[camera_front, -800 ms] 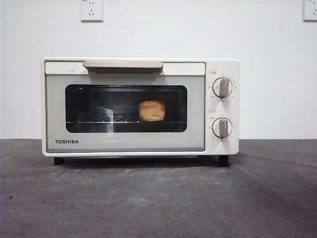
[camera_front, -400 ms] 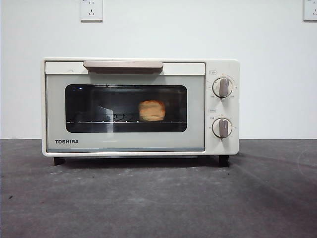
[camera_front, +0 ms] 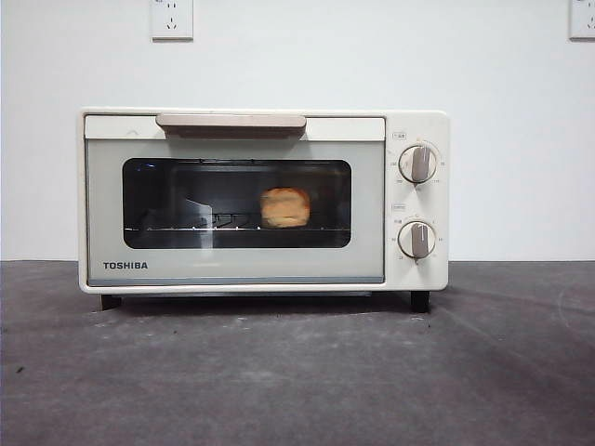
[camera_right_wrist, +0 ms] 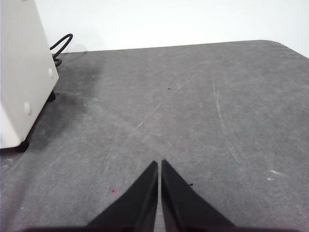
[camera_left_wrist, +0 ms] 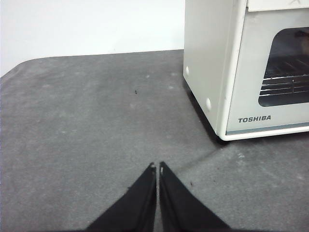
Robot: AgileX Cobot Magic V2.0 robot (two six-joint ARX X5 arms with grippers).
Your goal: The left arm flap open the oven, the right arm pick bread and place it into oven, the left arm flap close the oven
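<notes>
The cream-white TOSHIBA oven stands in the middle of the grey table with its door closed and the beige handle at the top. Through the dark glass I see the golden bread resting on the wire rack inside. My left gripper is shut and empty over bare table, well off the oven's left front corner. On the other side, my right gripper is shut and empty too, away from the oven's right wall. Neither arm appears in the front view.
Two round knobs sit on the oven's right panel. A black power cable curls behind the oven. Wall sockets hang on the white wall behind. The table stretches in front of the oven.
</notes>
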